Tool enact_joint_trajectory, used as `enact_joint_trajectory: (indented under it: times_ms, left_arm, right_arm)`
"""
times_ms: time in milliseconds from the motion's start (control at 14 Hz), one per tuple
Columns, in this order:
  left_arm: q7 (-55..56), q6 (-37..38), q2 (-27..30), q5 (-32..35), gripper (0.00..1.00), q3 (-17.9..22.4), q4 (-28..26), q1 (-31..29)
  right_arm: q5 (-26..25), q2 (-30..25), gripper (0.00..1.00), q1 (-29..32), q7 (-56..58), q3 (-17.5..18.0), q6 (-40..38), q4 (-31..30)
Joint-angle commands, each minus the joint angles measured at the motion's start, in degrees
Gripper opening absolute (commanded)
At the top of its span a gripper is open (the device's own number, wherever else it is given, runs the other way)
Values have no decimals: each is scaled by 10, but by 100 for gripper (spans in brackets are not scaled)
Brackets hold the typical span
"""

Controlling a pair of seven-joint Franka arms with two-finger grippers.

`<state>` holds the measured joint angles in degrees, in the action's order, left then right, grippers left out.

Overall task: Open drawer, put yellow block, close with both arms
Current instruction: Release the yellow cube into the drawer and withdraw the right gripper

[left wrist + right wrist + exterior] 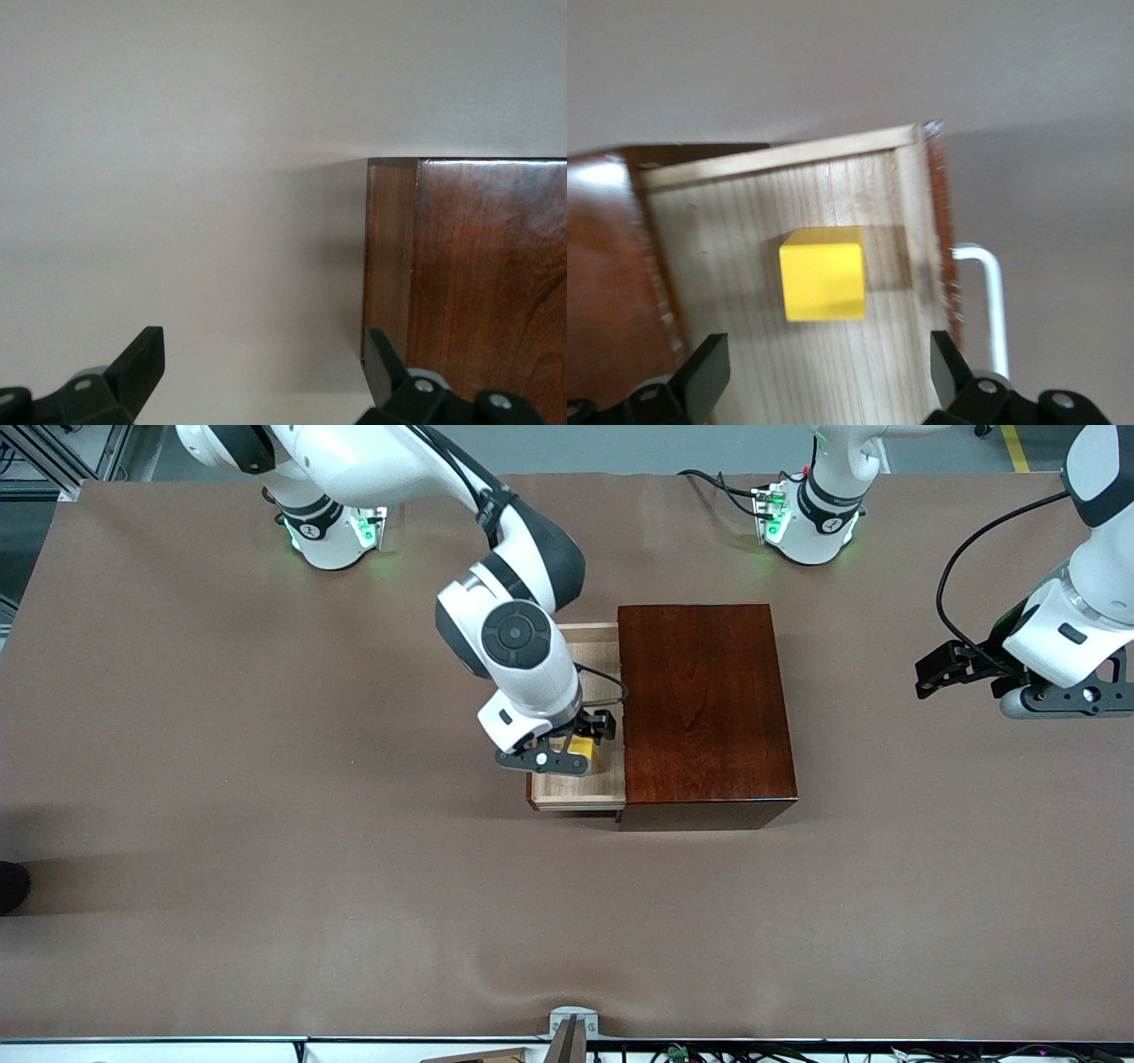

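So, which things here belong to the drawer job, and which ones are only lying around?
Job:
- drawer, pulled open
- yellow block, lying in the drawer
- wooden box
- right gripper, open over the block
- left gripper, open, waiting beside the box

Lying about:
- brown table cover only

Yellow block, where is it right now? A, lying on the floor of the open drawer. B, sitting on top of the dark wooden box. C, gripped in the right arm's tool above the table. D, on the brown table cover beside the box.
A: the right wrist view shows the yellow block lying free on the pale floor of the drawer, with the right tool open above it, touching nothing.
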<state>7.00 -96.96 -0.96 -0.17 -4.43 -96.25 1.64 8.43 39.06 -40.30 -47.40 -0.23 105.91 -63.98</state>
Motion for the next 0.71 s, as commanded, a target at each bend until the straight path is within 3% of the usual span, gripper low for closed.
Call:
enact_joint_trajectory:
  times_ms: [0,214,643]
  left_arm:
    - [30,8,-2,-8,100,-1,2,2]
    - [32,8,-3,-8,100,-5,2,2]
    - [39,8,-8,-9,100,-6,4,2]
  right_arm:
    - [11,-70,100,28,-2,1,-59,-7]
    - [-22,-148,100,71,67,-1,-132,-36]
    - [-70,-323,100,224,300,-1,-157,-212]
